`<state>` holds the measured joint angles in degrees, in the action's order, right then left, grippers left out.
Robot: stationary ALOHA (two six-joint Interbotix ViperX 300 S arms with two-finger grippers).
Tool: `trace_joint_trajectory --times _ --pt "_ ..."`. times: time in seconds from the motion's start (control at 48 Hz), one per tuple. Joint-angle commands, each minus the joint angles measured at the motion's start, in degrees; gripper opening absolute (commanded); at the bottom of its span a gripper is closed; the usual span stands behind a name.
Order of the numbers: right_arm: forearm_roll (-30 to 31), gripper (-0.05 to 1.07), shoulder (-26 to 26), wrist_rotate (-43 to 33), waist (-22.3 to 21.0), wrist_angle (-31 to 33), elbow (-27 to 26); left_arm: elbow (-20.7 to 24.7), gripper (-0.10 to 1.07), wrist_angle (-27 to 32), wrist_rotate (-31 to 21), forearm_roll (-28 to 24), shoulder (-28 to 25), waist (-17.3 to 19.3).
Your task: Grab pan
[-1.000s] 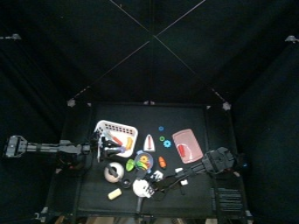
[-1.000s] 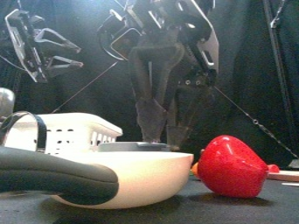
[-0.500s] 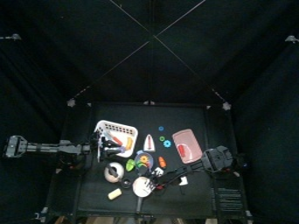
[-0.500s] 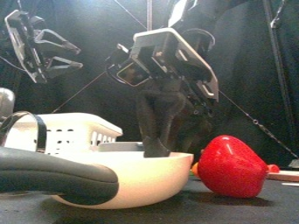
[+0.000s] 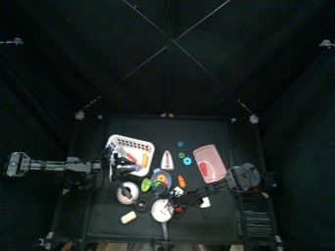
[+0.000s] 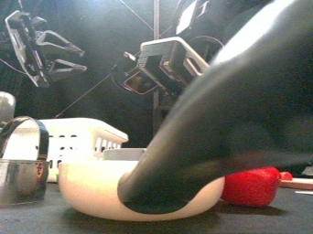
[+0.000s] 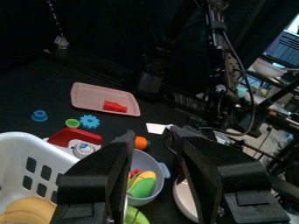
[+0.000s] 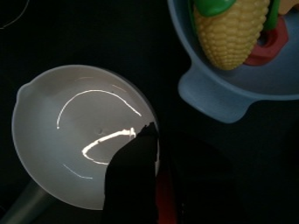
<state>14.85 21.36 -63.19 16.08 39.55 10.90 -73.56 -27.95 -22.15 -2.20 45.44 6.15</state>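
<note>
Top view: white pan (image 5: 163, 210) sits at about 6 o'clock on the table (image 5: 144, 127), near the front edge, with small items crowded round it; the right arm comes in from roughly 4 o'clock and puts the right gripper (image 5: 185, 203) at the pan's 3 o'clock side; right wrist view shows the pan's bowl (image 8: 87, 131) empty and glossy, the gripper (image 8: 140, 150) reading as one dark mass over its rim; cannot tell whether the jaws are parted, closed, or pinching the rim; a pale stub that may be the handle runs off from the bowl, away from the gripper. Blue bowl (image 8: 216, 92) holding corn (image 8: 233, 35) lies just beside the pan, not touching as far as I can see. Front view: pan (image 6: 86, 183) is near and large, a big blurred dark shape sweeping down into it; cannot tell if that is arm or handle; red pepper (image 6: 259, 187) just behind at 3 o'clock, white basket (image 6: 80, 137) and metal cup (image 6: 18, 178) toward 9 o'clock. Left gripper (image 7: 152, 144) hangs at the table's 9 o'clock by the basket, jaws parted, holding nothing. Risks, as judged: a rim pinch on a slick curved wall could slip or tip the pan once lifted; a dragged pan would shove the blue bowl or pepper; a grip off-centre from the handle would let it swing.
</note>
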Motion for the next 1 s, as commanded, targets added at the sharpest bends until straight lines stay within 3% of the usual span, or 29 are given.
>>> trace_joint_trajectory --times 0.0,0.542,0.979 --pt "0.00 0.33 -2.64 0.09 -0.09 -0.18 -1.49 0.70 0.79 -0.18 0.00 0.00 -0.09 0.18" --pt "0.88 0.32 -4.48 0.00 -0.53 -0.18 -3.34 0.70 0.79 -0.18 0.00 0.00 -0.09 0.18" --pt "2.64 0.32 -5.89 0.44 -3.78 -1.14 -4.04 0.88 0.79 -0.18 0.00 0.00 -0.09 0.18"
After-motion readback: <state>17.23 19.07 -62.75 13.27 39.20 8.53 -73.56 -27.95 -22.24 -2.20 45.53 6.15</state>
